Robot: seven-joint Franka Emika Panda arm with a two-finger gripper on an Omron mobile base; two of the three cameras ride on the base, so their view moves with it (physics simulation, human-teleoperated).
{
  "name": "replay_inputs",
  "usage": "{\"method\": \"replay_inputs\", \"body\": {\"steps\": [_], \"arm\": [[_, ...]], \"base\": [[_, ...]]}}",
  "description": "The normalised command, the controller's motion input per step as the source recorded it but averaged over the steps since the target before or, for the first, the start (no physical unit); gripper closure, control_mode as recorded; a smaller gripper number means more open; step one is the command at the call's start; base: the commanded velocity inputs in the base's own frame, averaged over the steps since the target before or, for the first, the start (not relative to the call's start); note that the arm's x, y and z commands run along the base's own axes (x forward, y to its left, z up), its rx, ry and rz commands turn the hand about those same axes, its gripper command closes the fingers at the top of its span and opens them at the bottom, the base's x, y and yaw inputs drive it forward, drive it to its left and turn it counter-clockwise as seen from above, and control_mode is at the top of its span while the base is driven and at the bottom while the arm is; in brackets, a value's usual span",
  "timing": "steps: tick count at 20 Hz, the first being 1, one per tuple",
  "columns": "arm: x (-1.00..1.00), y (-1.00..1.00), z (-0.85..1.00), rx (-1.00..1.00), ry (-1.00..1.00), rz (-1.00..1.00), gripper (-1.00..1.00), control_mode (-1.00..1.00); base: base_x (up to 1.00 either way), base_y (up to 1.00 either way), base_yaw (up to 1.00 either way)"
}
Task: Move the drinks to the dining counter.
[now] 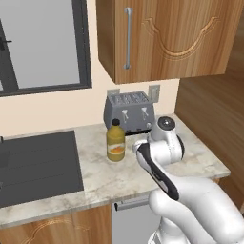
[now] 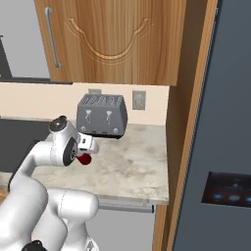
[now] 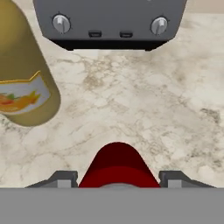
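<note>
Item: small red can (image 3: 117, 168). Location: between the two dark fingertips (image 3: 63, 178) of the end effector (image 3: 117, 181), seen close at the bottom of the hand view. The fingers stand either side of the can, close against it; whether they actually press it, or whether the can is lifted from the marble, cannot be told. In the right base view the can (image 2: 86, 159) shows as a red spot under the wrist, in front of the toaster.

Item: orange-juice bottle (image 1: 115, 141). Black cap, yellow-orange body, label with fruit picture. Stands upright on the worktop (image 1: 200, 157), just in front of the toaster's left corner and right of the sink. In the hand view it (image 3: 22, 83) rises at upper left, apart from the can.

Item: grey toaster (image 1: 129, 112). Four slots, two knobs on its front. Set against the back wall, under two wall outlets. In the hand view its front (image 3: 109, 22) spans the top edge.

Item: black sink (image 1: 38, 164). Sunk in the marble at left.

Item: wooden wall cabinet (image 1: 167, 38). Mounted above the toaster, with a vertical metal handle.

Item: window (image 1: 43, 43). Dark frame, above the sink.

Item: dark tall appliance (image 2: 220, 147). Right of the worktop, with a lit panel.
</note>
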Motion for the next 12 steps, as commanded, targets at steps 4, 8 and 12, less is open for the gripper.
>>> {"method": "replay_inputs", "body": {"steps": [4, 8, 12], "arm": [[-0.58, 0.0, 0.0, 0.0, -0.06, 0.0, 1.0, -1.0], [-1.0, 0.0, 0.2, 0.0, -0.2, 0.0, 1.0, -1.0], [-1.0, 0.0, 0.45, 0.0, -0.36, 0.0, 1.0, -1.0]], "base": [[0.0, 0.0, 0.0], [0.0, 0.0, 0.0], [0.0, 0.0, 0.0]]}}
